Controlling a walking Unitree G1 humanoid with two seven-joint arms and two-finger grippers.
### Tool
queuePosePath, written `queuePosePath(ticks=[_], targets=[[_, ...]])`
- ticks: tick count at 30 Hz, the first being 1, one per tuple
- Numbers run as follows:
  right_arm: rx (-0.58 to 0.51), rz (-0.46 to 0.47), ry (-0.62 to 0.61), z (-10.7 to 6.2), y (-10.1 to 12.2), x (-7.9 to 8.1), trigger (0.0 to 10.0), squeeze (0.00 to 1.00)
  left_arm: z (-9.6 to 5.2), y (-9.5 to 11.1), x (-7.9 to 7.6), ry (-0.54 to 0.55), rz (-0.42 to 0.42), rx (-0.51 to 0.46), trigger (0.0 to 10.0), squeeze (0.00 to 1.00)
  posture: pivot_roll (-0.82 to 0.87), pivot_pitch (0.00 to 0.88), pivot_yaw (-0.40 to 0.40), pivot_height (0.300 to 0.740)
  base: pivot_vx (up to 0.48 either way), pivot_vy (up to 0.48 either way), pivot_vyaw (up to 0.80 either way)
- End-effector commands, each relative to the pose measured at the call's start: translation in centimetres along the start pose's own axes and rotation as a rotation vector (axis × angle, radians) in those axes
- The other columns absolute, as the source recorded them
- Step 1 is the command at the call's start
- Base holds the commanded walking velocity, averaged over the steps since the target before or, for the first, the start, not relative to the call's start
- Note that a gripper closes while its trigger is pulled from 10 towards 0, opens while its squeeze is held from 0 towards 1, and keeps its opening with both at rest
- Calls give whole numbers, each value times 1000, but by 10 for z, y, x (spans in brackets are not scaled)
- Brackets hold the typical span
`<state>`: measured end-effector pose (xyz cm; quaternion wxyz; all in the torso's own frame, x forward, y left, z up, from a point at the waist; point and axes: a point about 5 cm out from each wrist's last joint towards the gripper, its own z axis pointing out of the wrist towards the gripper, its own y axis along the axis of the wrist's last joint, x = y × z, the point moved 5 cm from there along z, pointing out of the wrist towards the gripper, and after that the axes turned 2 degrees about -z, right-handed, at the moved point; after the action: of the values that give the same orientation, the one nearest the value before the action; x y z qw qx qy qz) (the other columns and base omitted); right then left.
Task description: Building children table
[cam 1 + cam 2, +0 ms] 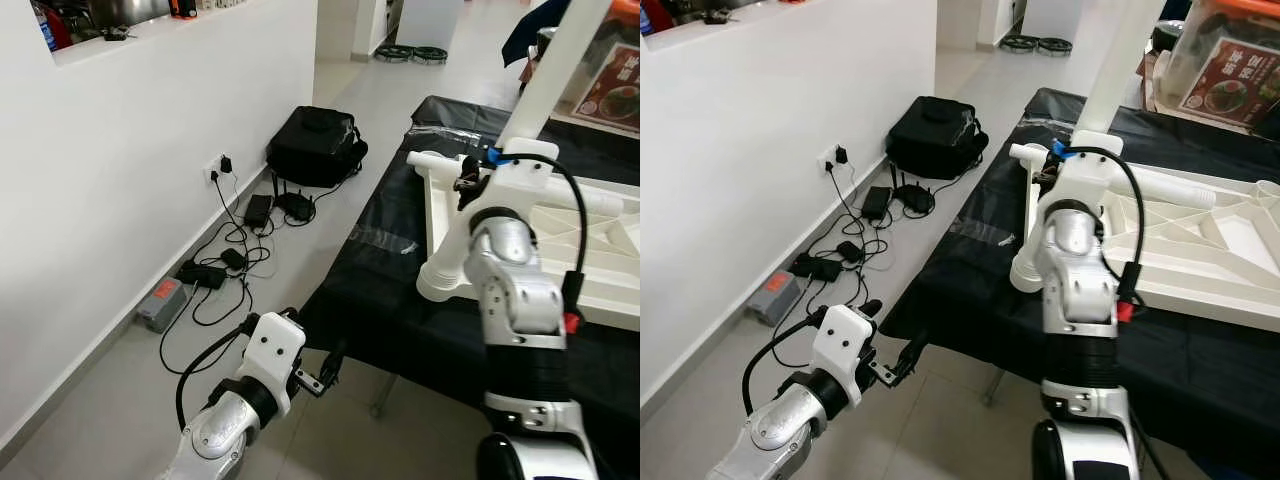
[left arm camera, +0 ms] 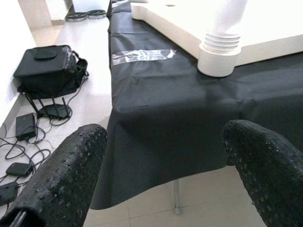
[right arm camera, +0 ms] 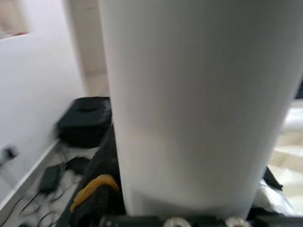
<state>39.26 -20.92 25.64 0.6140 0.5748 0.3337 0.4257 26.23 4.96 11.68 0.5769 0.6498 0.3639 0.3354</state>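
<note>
A white children's table top lies upside down on a black cloth-covered table. One white leg is fitted in its near left corner socket, seen close in the left wrist view as a leg with a ribbed collar. My right gripper is raised over that corner and shut on the same white leg, which stands upright and runs out of the top of the picture. In the right wrist view this leg is very close. My left gripper hangs low and open before the table's front edge, its fingers holding nothing.
A black bag, a router and tangled cables with power adapters lie on the floor along the white wall. Clear tape is stuck on the cloth. A plastic box with a picture label stands at the back right.
</note>
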Motion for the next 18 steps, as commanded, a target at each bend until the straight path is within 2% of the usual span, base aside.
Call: queuePosePath(ticks=[1,2,3,4,5,6,7,9,10,15,18], targets=[[88,-33,-87,2,-24,-15,0,0,1,-4,1,9,4,16,10000,0,137,110,-72,740,0,0,0],[102,-20,-86,3,-25,-9,0,0,1,-4,1,10,4,15,10000,0,136,110,-74,740,0,0,0],[109,-14,-78,3,-25,-5,10000,0,1,-3,1,11,4,15,10000,0,136,110,-74,740,0,0,0],[111,25,-37,4,-23,3,10000,0,1,-3,1,12,4,14,10000,0,137,111,-73,740,0,0,0],[111,25,-37,4,-23,3,10000,0,1,-3,1,12,4,14,10000,0,137,111,-73,740,0,0,0],[101,37,15,5,-20,11,10000,0,0,-3,2,14,3,14,10000,0,136,110,-75,740,0,0,0],[94,42,40,4,-17,16,10000,898,0,-3,2,15,3,14,10000,0,136,110,-75,740,0,0,0],[82,28,82,5,-14,21,10000,898,0,-3,2,15,2,14,10000,0,135,114,-76,740,0,0,0],[75,19,102,5,-12,22,10000,1000,0,-3,2,16,1,14,10000,0,135,117,-75,740,0,0,0],[54,11,154,7,-7,21,10000,1000,0,-3,2,18,-1,14,10000,0,135,116,-76,740,0,0,0],[9,6,320,12,3,28,10000,1000,0,-3,2,22,-1,15,10000,0,135,117,-78,740,0,0,0]])
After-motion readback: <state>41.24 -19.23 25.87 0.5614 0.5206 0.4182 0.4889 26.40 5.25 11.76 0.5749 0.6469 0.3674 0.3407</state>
